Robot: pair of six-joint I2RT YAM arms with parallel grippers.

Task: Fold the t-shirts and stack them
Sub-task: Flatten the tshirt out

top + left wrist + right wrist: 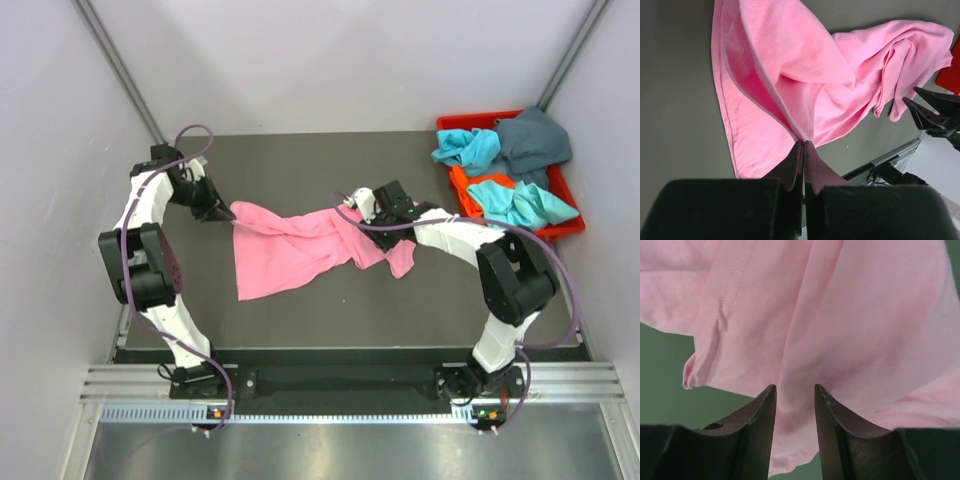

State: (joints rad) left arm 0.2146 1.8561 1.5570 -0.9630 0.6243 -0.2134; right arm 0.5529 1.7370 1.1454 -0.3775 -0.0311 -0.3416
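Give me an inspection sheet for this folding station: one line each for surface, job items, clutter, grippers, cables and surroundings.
Surface: dark matte table.
Job's things: pink t-shirt crumpled and unfolded at mid-table; turquoise shirts, a dark teal-grey shirt and orange cloth heaped in the red bin at the far right.
Clutter: nothing seen.
Grippers: left gripper has its fingers shut on the pink t-shirt; right gripper has its fingers apart over the same shirt, not gripping it.
Cables: purple cables run along both arms.
Surroundings: pale walls around the table; metal rail along the near edge.
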